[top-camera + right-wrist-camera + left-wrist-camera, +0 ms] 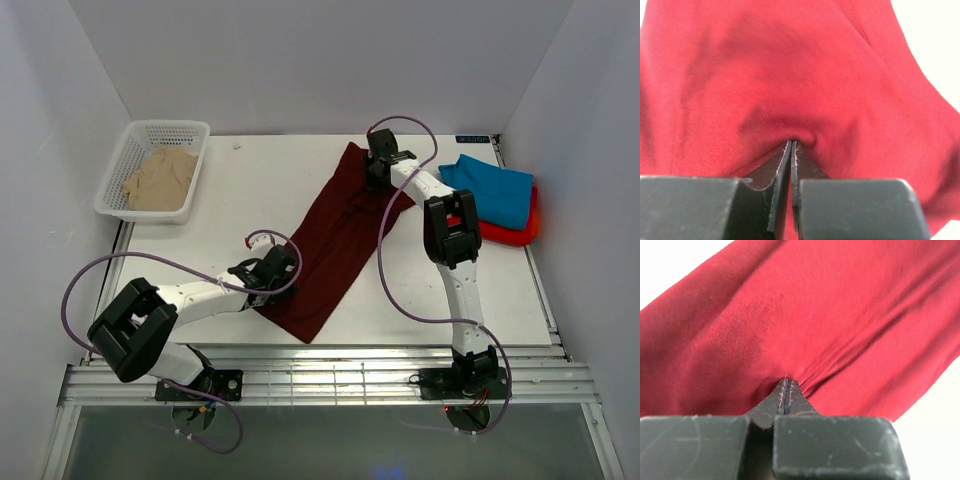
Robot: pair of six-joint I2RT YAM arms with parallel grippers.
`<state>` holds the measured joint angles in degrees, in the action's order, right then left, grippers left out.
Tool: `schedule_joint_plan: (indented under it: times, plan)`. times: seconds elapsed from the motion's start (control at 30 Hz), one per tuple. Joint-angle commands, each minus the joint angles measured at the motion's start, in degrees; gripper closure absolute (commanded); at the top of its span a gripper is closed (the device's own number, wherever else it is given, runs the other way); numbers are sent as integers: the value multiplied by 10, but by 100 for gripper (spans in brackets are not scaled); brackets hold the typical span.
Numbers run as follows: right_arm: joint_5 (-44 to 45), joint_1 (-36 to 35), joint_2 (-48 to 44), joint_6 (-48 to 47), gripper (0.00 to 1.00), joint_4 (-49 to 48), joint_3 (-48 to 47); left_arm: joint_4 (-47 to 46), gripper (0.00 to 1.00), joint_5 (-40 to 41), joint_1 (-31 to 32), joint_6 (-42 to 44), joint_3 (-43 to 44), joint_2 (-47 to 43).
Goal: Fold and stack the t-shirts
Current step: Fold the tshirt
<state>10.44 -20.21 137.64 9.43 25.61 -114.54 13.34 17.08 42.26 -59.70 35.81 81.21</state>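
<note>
The dark maroon t-shirt lies as a long slanted band across the middle of the table. My left gripper is shut on its near left edge; the cloth puckers at the closed tips. My right gripper is shut on its far end, where the cloth bunches at the closed tips. The teal-blue t-shirt lies folded on the red-orange t-shirt at the far right. The beige t-shirt lies crumpled in the basket.
A white mesh basket stands at the far left corner. White walls close in the table on three sides. A metal rail runs along the near edge. Purple cables loop from both arms.
</note>
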Motion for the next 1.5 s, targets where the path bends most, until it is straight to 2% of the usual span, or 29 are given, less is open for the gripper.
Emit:
schedule_joint_plan:
  times: [0.0,0.13,0.23,0.27,0.43,0.57,0.67,0.73,0.77,0.83,0.97,1.13,1.3,1.47]
  plan:
    - [-8,17,50,-16,92,14,-53,66,100,-22,44,-53,13,-6]
    - [-61,30,42,-12,90,-54,-56,52,100,-12,106,-56,46,12]
    - [-83,34,-5,-18,85,-130,-8,46,100,15,134,-42,90,20]
    - [-83,34,-45,-23,83,-175,31,42,100,19,137,-26,103,18]
    - [-79,34,-190,-51,78,-274,149,41,100,54,140,34,181,-6]
    - [-95,29,-319,-37,68,-281,241,28,100,74,140,85,218,-40]
    - [-98,23,-359,-18,66,-249,296,36,100,111,140,110,210,-57]
    - [-117,18,-368,-6,69,-217,329,50,100,125,141,121,196,-50]
    - [-120,17,-368,-1,81,-210,338,52,100,125,140,125,192,-45]
    - [-127,12,-368,13,92,-206,370,52,100,117,140,134,174,-33]
    - [-134,-1,-361,26,92,-240,419,35,100,109,140,138,141,-6]
    - [-142,-6,-332,40,92,-249,438,5,100,97,140,138,97,8]
    - [-147,-11,-295,45,92,-240,427,-18,100,81,140,125,76,27]
    - [-139,-14,-230,45,92,-186,386,-31,100,56,142,106,62,64]
